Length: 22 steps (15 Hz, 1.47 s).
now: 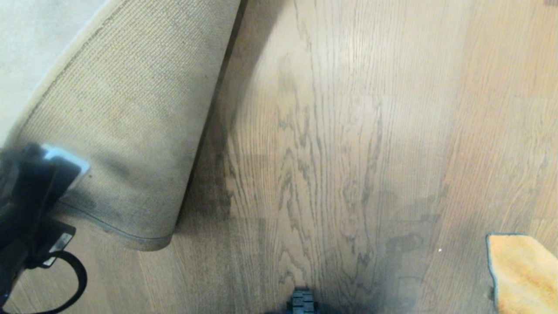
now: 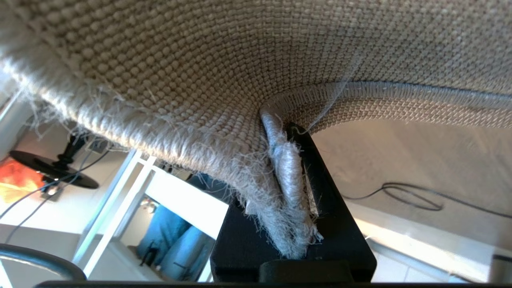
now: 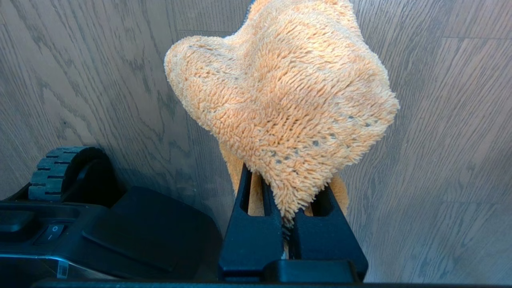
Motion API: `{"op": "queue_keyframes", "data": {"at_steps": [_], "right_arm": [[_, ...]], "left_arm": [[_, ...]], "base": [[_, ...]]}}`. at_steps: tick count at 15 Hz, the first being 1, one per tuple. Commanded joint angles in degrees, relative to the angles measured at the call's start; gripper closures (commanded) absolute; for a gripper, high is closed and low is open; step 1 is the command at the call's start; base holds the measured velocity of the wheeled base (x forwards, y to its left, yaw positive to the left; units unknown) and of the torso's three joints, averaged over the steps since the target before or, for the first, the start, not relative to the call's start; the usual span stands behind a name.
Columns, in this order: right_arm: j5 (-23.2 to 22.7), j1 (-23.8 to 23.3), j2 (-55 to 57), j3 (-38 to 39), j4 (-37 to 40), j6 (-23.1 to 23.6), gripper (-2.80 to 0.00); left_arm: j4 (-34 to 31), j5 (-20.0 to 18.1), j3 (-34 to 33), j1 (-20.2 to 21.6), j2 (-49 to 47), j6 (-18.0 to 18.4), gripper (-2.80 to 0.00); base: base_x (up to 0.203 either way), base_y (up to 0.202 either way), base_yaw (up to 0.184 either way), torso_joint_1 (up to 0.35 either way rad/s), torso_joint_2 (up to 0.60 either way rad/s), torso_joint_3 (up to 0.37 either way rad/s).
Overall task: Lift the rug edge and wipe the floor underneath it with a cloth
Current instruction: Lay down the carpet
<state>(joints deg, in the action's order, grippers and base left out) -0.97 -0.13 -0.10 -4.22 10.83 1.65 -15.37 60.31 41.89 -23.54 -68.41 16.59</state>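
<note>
**Two grips set, rug corner up**

Two claws are clenched. My left gripper (image 2: 294,208) pinches the rug edge (image 2: 286,168) at its frayed corner, backing folded over the rug at the head view's left. It looks floppy yet heavy, so I judge the bound hem safest. My right gripper (image 3: 286,232) clamps the cloth (image 3: 288,100), soft and light, above the bared floor (image 1: 331,131).

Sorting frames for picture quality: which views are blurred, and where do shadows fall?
Head view: soft overall, left tool smeared, dark shadow on the floor beside the lifted rug edge. Left wrist view: rug weave sharp, bright background washed out. Right wrist view: cloth crisp, evenly lit.
</note>
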Motion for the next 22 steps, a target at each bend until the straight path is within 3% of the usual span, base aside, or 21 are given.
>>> {"op": "queue_keyframes", "data": {"at_steps": [1,12,13,14,22], "right_arm": [[-0.1,0.0,0.1,0.0,0.1,0.0,0.00],[0.0,0.0,0.1,0.0,0.1,0.0,0.00],[0.0,0.0,0.1,0.0,0.1,0.0,0.00],[0.0,0.0,0.1,0.0,0.1,0.0,0.00],[-0.1,0.0,0.1,0.0,0.1,0.0,0.00]], "left_arm": [[3.0,0.3,-0.6,0.0,0.0,0.4,0.00],[3.9,0.2,-1.5,0.0,0.1,0.5,0.00],[3.9,0.2,-1.5,0.0,0.1,0.5,-2.09],[3.9,0.2,-1.5,0.0,0.0,0.5,-2.80],[7.6,0.0,-1.5,0.0,0.1,0.6,-2.80]], "base": [[0.000,0.000,0.000,0.000,0.00,0.000],[0.000,0.000,0.000,0.000,0.00,0.000],[0.000,0.000,0.000,0.000,0.00,0.000],[0.000,0.000,0.000,0.000,0.00,0.000],[0.000,0.000,0.000,0.000,0.00,0.000]]}}
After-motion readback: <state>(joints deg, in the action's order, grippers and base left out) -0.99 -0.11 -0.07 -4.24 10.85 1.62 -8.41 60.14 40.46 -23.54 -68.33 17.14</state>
